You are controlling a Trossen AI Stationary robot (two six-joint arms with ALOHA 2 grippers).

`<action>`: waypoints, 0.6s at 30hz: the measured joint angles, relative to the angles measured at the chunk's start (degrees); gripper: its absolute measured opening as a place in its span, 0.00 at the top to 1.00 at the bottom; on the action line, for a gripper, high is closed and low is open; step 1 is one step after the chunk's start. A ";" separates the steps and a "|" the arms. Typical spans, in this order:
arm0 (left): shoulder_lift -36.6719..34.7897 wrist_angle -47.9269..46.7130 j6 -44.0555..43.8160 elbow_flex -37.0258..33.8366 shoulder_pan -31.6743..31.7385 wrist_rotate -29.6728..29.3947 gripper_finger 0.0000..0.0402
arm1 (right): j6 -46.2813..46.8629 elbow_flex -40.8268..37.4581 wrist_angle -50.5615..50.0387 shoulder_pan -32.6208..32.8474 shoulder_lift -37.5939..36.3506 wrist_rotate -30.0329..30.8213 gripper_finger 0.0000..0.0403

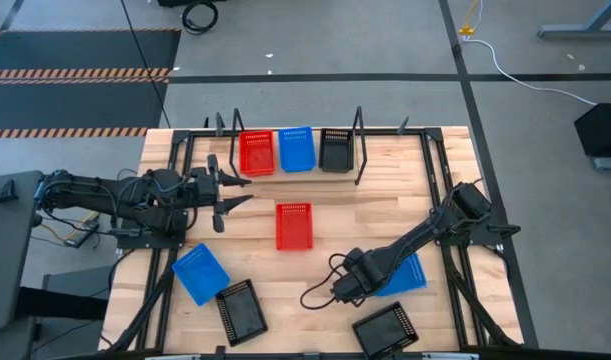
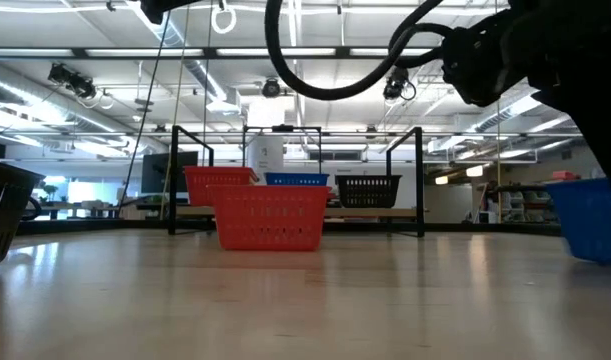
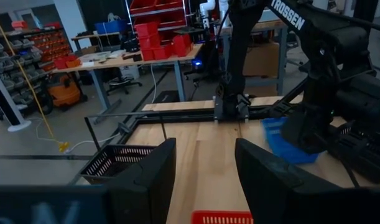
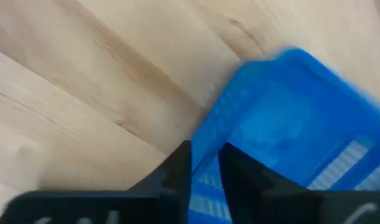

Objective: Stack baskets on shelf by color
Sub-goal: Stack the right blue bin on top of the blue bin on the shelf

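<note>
The shelf [image 1: 225, 162] stands at the table's far side and bears a red basket [image 1: 257, 152], a blue one [image 1: 297, 148] and a black one [image 1: 335, 149] side by side. A second red basket [image 1: 294, 225] rests at mid-table. My right gripper [image 1: 360, 283] reaches down at the near right, closing on a blue basket [image 1: 409, 272]. My left gripper [image 1: 237, 192] hovers open near the shelf's left end and touches nothing. In the left wrist view its fingers [image 3: 146, 180] have the shelf's black basket [image 3: 118, 160] to their left and the rim of the mid-table red basket [image 3: 222, 217] between them. My right gripper straddles one side wall of the blue basket, near a corner. The wall is between the fingers, with one finger [image 4: 177, 168] outside and the other inside the basket. The fingers come from above, slanting. Whether the basket is off the table I cannot tell.
Another blue basket [image 1: 200, 272] and a black basket [image 1: 241, 310] lie at the near left, and a further black basket [image 1: 385, 330] lies at the near edge, right of centre. Black arm frames run along both table sides. Bare wood lies between the shelf and the mid-table basket.
</note>
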 joint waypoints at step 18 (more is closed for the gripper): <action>0.00 -0.69 -0.68 0.00 -0.09 0.00 0.57 | -21.09 0.33 13.31 -2.36 -0.09 6.00 0.96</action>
